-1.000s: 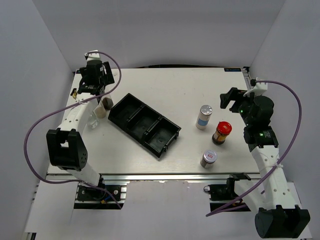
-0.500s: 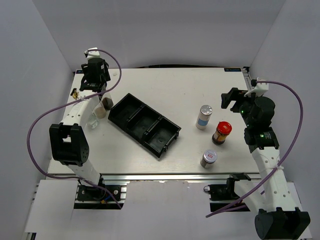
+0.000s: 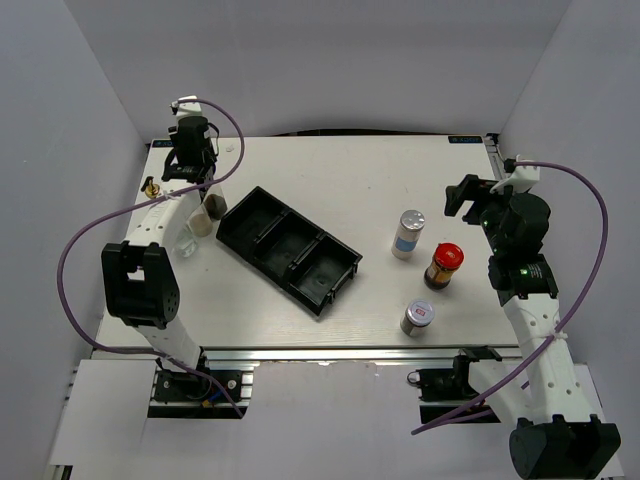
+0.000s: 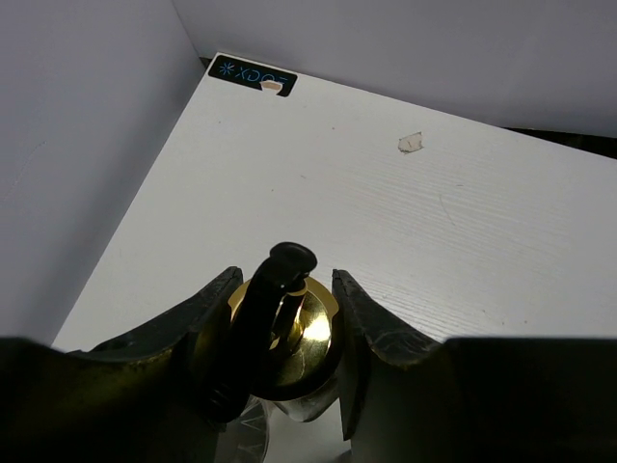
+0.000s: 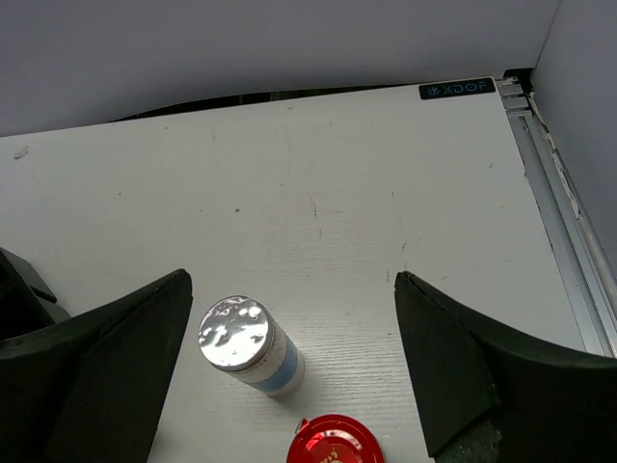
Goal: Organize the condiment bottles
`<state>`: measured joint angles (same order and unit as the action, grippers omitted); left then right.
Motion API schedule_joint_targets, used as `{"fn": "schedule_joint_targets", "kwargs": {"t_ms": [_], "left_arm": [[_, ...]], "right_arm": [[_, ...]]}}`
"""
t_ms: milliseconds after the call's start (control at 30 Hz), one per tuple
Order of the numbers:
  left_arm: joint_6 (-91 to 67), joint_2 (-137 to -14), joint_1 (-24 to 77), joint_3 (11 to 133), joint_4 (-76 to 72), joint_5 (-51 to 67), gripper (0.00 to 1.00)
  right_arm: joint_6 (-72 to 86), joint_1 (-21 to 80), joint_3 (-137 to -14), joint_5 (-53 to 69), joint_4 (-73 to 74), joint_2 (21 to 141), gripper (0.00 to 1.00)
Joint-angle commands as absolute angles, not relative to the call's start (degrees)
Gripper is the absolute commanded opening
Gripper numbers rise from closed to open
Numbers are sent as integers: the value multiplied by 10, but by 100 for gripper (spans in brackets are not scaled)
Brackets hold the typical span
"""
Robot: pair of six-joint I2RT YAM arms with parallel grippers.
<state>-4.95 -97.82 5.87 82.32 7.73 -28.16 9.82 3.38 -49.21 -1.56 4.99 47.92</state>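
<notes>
Left tool (image 4: 284,280) is clamped on a glass bottle (image 4: 313,328) by its shiny gold cap. The black spout curves up between the matte fingers, near the white grained tabletop's (image 4: 386,222) far-left corner. Right tool (image 5: 289,289) gapes wide above a cylindrical jar (image 5: 246,347) with a dimpled silver lid. Only the top view shows the black three-bay tray (image 3: 288,250); the gripped bottle cannot be made out there.
</notes>
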Motion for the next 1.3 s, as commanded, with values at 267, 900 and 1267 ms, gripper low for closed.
{"fn": "schedule_joint_targets", "kwargs": {"t_ms": [267, 900, 1267], "left_arm": [[-48, -921, 68, 915, 70, -247, 0], [-33, -846, 168, 1009, 152, -202, 0], [-65, -809, 195, 902, 145, -211, 0]], "right_arm": [[91, 33, -483, -20, 28, 450, 89], [91, 33, -478, -21, 34, 446, 89], [91, 33, -478, -20, 37, 455, 89]]}}
